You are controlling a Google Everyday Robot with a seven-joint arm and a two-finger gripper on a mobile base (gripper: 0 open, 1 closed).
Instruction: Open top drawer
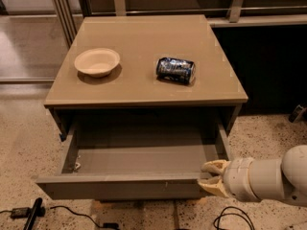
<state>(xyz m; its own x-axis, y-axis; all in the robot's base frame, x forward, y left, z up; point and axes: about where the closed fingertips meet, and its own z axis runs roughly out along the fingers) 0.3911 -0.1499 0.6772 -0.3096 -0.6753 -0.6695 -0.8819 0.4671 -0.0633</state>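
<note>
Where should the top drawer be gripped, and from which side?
Its front panel's upper edge, from the front: the top drawer has no handle, and the open interior leaves room behind that edge. The gripper is at the panel's right end.

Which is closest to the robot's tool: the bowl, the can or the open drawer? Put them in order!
The tool is at lower right.
1. top drawer: gripped at its front's right end.
2. can: tabletop, right side.
3. bowl: tabletop, left side.

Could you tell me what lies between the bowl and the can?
Bare cabinet top, between the bowl and the can, in the camera view. The claw sits at the top drawer's front right corner.
</note>
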